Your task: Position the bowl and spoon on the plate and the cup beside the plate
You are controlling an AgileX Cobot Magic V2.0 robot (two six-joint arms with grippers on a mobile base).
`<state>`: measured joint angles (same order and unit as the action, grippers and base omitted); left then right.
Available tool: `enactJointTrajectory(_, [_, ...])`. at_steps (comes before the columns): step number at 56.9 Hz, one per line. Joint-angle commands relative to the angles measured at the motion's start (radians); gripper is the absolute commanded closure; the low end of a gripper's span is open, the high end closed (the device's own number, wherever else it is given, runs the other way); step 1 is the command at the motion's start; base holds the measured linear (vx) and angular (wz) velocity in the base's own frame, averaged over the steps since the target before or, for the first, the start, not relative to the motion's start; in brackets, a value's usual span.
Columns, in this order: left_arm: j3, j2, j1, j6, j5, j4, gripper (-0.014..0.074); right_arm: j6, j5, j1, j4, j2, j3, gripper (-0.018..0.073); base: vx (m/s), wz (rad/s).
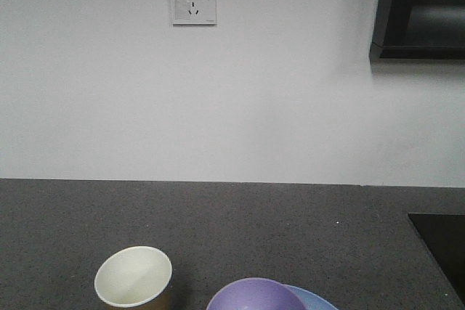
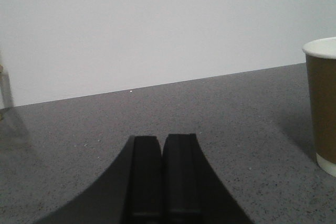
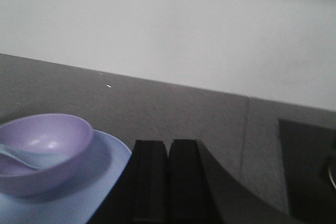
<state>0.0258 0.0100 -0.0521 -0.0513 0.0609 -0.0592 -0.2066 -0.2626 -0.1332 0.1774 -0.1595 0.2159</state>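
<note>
The lavender bowl (image 3: 42,148) sits on the light blue plate (image 3: 100,174), and the pale spoon (image 3: 23,157) lies inside the bowl. In the front view the bowl (image 1: 251,295) and the plate (image 1: 316,300) show at the bottom edge, with the brown paper cup (image 1: 134,278) upright on the counter just left of them. The cup (image 2: 323,106) stands at the right edge of the left wrist view. My left gripper (image 2: 163,140) is shut and empty, low over the counter to the left of the cup. My right gripper (image 3: 169,144) is shut and empty, just right of the plate.
A dark grey speckled counter (image 1: 232,230) runs back to a white wall with a socket (image 1: 193,0). A black inset panel (image 1: 439,241) lies at the counter's right side, and a dark cabinet (image 1: 421,9) hangs at the upper right.
</note>
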Motion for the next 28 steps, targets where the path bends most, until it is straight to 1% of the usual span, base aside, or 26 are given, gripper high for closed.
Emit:
enactJointTrajectory(1, [-0.025, 0.016, 0.002, 0.004, -0.075, 0.007, 0.0602, 0.08, 0.082, 0.125, -0.038, 0.064, -0.047, 0.0568, 0.0, 0.0])
enactJointTrajectory(6, [-0.025, 0.016, 0.002, 0.004, -0.075, 0.007, 0.0602, 0.148, 0.087, 0.225, -0.07, 0.163, -0.116, 0.0568, 0.0, 0.0])
enactJointTrajectory(9, [-0.025, 0.016, 0.002, 0.004, -0.075, 0.007, 0.0602, 0.181, 0.107, 0.254, -0.086, 0.179, -0.162, 0.0568, 0.0, 0.0])
enactJointTrajectory(12, [-0.025, 0.017, 0.002, 0.004, -0.076, 0.007, 0.0602, 0.22, 0.134, 0.259, -0.099, 0.17, -0.2, 0.0568, 0.0, 0.0])
enactJointTrajectory(17, [-0.025, 0.017, 0.002, 0.004, -0.076, 0.007, 0.0602, 0.255, 0.181, 0.258, -0.119, 0.17, -0.254, 0.0568, 0.0, 0.0])
enactJointTrajectory(19, [-0.025, 0.017, 0.002, 0.004, -0.075, 0.007, 0.0602, 0.263, 0.16, 0.258, -0.129, 0.172, -0.254, 0.0568, 0.0, 0.0])
enactJointTrajectory(24, [-0.025, 0.017, 0.002, 0.004, -0.075, 0.007, 0.0602, 0.263, 0.164, 0.258, -0.207, 0.176, -0.25, 0.0568, 0.0, 0.0])
enactJointTrajectory(28, [-0.025, 0.017, 0.002, 0.004, -0.075, 0.007, 0.0602, 0.263, 0.173, 0.258, -0.246, 0.176, -0.25, 0.0568, 0.0, 0.0])
